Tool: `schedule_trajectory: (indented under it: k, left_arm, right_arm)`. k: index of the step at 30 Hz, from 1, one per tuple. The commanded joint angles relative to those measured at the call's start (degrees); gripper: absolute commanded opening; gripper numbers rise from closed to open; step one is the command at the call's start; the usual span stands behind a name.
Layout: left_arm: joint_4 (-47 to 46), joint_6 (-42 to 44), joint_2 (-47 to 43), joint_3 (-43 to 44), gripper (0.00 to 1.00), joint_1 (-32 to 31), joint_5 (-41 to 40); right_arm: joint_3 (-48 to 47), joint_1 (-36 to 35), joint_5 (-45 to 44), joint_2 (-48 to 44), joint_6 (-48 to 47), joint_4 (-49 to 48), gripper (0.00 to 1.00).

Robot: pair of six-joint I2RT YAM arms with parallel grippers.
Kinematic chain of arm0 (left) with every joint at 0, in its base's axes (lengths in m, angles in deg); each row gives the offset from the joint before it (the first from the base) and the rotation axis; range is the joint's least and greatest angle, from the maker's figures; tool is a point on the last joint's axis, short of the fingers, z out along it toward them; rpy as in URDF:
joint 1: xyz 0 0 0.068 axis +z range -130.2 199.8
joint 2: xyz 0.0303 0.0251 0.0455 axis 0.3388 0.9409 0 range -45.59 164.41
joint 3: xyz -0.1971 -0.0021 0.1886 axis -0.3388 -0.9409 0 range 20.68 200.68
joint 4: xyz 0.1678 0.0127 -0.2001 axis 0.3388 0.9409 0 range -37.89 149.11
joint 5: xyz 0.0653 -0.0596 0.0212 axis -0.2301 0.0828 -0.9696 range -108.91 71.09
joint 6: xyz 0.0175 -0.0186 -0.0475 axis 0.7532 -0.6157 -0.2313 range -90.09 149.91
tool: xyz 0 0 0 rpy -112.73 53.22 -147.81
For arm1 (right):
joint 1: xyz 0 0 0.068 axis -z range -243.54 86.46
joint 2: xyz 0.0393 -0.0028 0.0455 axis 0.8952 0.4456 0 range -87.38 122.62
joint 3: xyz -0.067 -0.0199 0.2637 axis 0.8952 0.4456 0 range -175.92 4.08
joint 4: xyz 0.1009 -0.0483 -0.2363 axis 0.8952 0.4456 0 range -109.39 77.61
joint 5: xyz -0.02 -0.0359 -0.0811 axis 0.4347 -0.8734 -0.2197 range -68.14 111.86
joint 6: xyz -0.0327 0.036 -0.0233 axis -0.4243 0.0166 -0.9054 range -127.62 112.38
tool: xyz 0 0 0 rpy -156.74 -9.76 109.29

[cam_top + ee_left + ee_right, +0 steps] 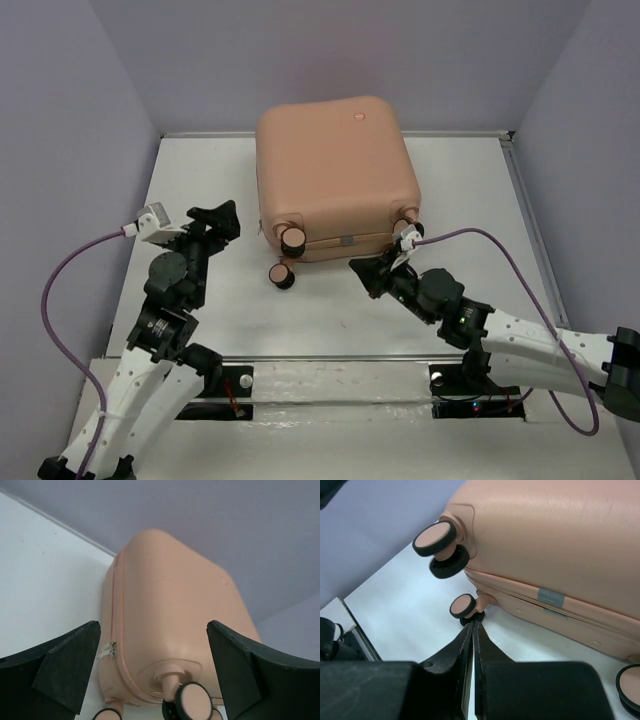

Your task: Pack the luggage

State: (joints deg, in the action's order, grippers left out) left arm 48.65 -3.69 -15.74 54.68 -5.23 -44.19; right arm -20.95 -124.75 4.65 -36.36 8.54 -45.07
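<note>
The luggage (335,175) is a closed peach-pink suitcase lying flat on the white table, wheels toward the arms. It fills the left wrist view (170,625) and the right wrist view (555,545). My left gripper (222,222) is open and empty, just left of the case's near left corner, its fingers apart in the air. My right gripper (362,270) is shut and empty, just in front of the case's near edge, its tips pointing at a wheel (463,606). White zipper pulls (107,651) hang on the case's side seam.
Grey walls enclose the table (200,180) on three sides. A raised rim runs along the right edge (528,220). Purple cables (60,290) loop from both wrists. A grey tab (551,598) sits on the case's zipper seam.
</note>
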Motion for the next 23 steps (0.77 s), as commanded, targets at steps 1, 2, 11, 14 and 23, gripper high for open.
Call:
schedule_trajectory:
  k: [1,2,11,14,23]
  left_arm:
    - [5.4,3.7,-2.2,8.0,0.99,-0.1,8.0]
    - [6.4,5.6,-3.1,10.3,0.99,-0.1,9.4]
    - [15.9,11.6,-12.0,13.0,0.99,-0.2,14.2]
    - [14.5,11.5,-13.8,12.6,0.99,-0.2,17.4]
    - [11.7,13.8,-14.7,8.0,0.99,-0.2,19.7]
  right_arm:
    - [-6.3,-0.5,3.3,-3.8,-0.5,6.8,0.12]
    - [-7.8,-0.5,3.6,-4.9,-0.9,8.3,0.23]
    - [-21.4,-0.5,1.1,-24.6,-6.2,32.1,1.00]
    - [-21.6,-0.5,-7.6,-31.3,-6.9,34.5,1.00]
    - [-11.1,-0.5,-23.4,-39.2,-2.4,35.5,1.00]
